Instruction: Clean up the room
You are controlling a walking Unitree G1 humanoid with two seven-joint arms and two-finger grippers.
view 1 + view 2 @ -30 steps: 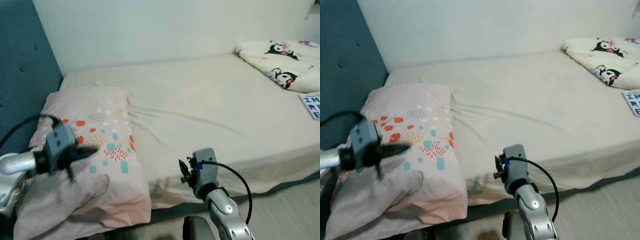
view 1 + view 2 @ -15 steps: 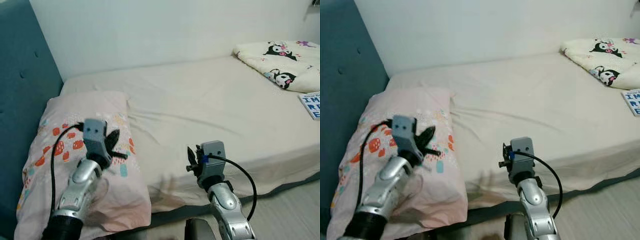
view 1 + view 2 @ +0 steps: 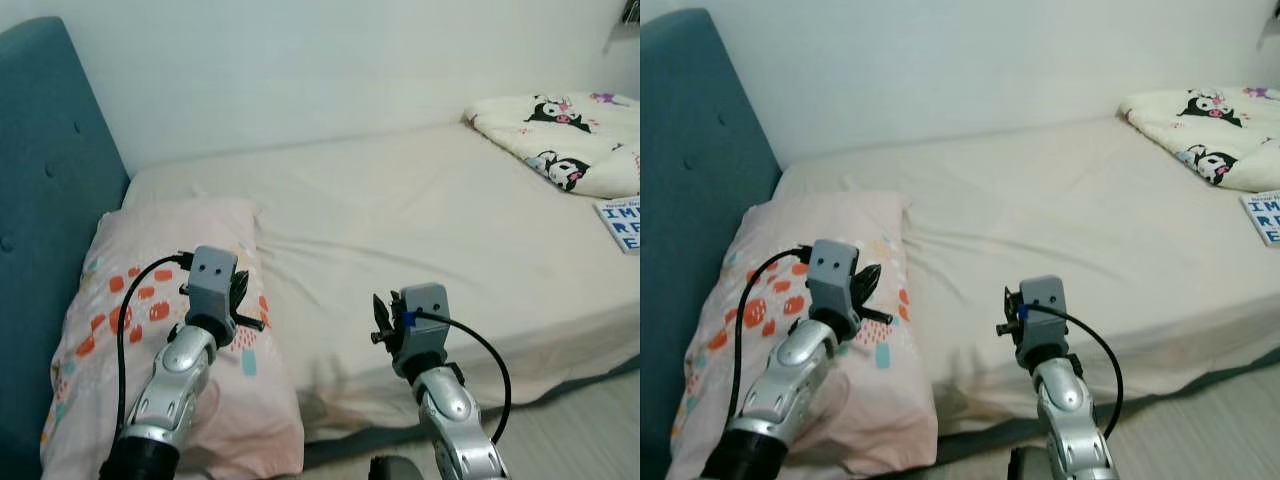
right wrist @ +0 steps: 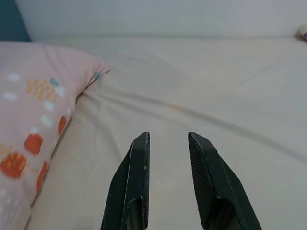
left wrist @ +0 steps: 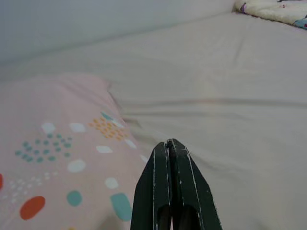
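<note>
Two silver, rounded metal forearms are seen, each ending in a grey box-shaped wrist housing. On the left housing two small dark round marks are visible. A black cable is looped from each housing back along its arm; a small blue marking is seen where the cable meets the right housing. The left gripper (image 5: pixel 172 182) is formed of two long, tapered black fingers with faint pale scuffs. The right gripper (image 4: pixel 168 158) is formed of two matt black fingers with narrow, angled tips
</note>
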